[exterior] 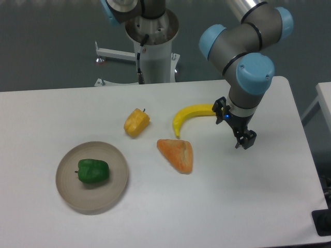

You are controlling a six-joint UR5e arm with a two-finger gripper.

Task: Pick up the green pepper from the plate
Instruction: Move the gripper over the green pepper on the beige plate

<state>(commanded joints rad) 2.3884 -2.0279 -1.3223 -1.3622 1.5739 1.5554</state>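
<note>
The green pepper [93, 171] lies on the round beige-grey plate [67, 191] at the front left of the table. My gripper [245, 141] hangs over the right part of the table, far to the right of the plate and just right of the banana. It holds nothing. Its fingers are small and dark, and I cannot tell whether they are open or shut.
A yellow pepper [136, 122], a yellow banana [191, 114] and an orange wedge-shaped piece [177, 154] lie in the middle of the table, between the gripper and the plate. The robot's base [152, 46] stands at the back edge.
</note>
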